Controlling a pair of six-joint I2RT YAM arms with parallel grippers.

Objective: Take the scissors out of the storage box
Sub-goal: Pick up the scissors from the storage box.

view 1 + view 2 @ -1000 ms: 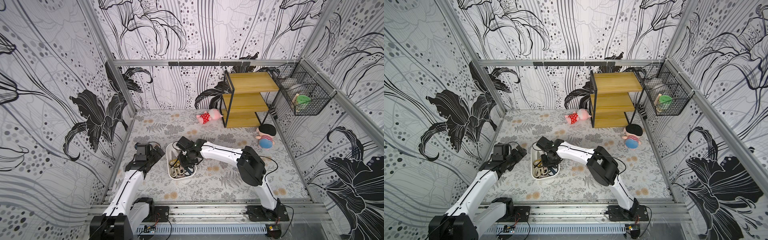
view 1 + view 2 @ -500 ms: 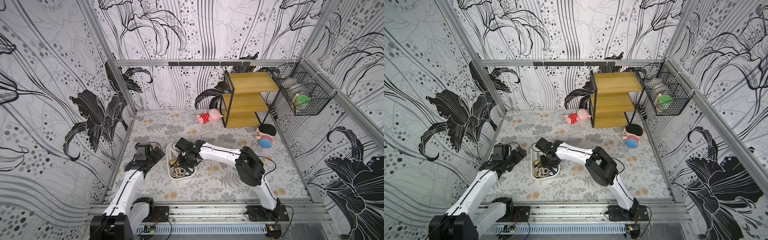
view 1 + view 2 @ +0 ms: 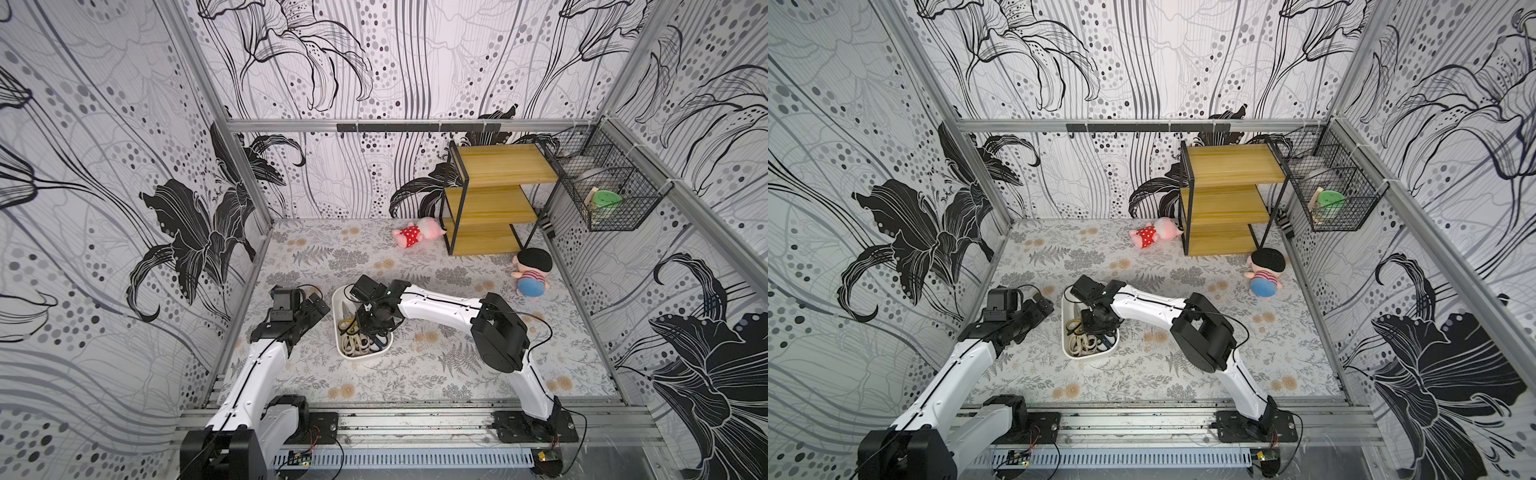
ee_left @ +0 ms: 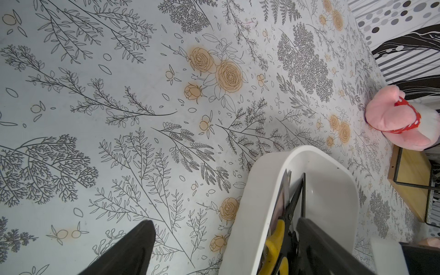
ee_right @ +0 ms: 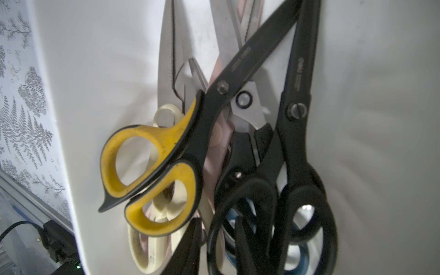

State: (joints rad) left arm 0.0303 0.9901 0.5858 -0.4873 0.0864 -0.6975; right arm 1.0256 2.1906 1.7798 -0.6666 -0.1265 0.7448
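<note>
**Top views:** In both, the storage box [image 3: 360,356] is seen mid-desk [image 3: 432,374]. The scissors [image 3: 352,340] are all piled inside it, none taken out yet. The pile's long axis is run along the box's length, blades at its far end, handles at its near end. The right claw [image 3: 374,328] is hung directly over the handle half, so this arm is judged nearer. The left claw [image 3: 316,306] is parked just outside the box's left wall.

**Left wrist:** The fingers [image 4: 133,247] are spread wide, nothing between. The box is cut off by the frame, and a yellow handle [image 4: 276,238] is partly hidden.

**Right wrist:** The yellow-black pair [image 5: 152,171] is laid on top, the black pair [image 5: 297,114] beside it. Cream handles [image 5: 142,250] and blue handles [image 5: 301,258] are buried beneath. The claw tips are lost among black handles, so narrow or gripping cannot be told.
</note>
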